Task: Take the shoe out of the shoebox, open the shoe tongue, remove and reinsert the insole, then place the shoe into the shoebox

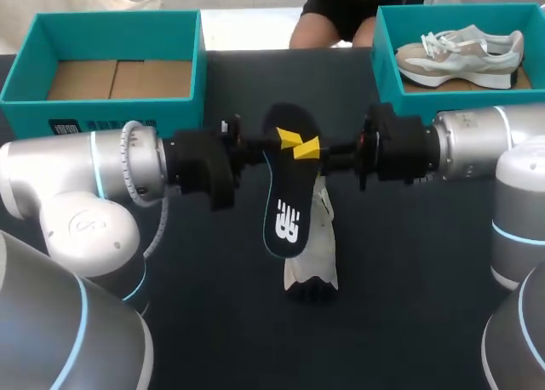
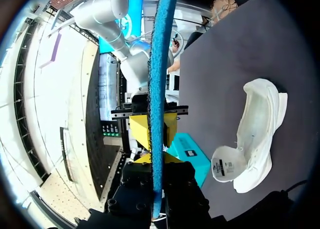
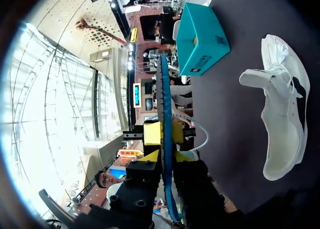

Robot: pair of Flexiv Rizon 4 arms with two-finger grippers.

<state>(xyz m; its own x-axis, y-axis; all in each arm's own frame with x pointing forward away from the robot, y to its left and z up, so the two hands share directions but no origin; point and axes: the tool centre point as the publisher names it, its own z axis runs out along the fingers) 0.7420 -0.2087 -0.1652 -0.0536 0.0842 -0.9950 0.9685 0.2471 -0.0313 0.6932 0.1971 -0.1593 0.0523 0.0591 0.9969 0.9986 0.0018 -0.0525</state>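
Left gripper (image 1: pixel 288 140) and right gripper (image 1: pixel 308 148) both clamp one insole (image 1: pixel 285 194) above one shoe (image 1: pixel 317 245); far off stand a left box (image 1: pixel 102 24) and a right box (image 1: pixel 387 58) holding a second shoe (image 1: pixel 460 56).

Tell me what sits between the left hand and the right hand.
The insole: left hand and right hand each clamp it from opposite sides, above the shoe on the table. The head view shows it best.

the insole (image 1: pixel 285 186) looks matt black with a rough blue face, the shoe (image 1: pixel 324 228) white cloth.
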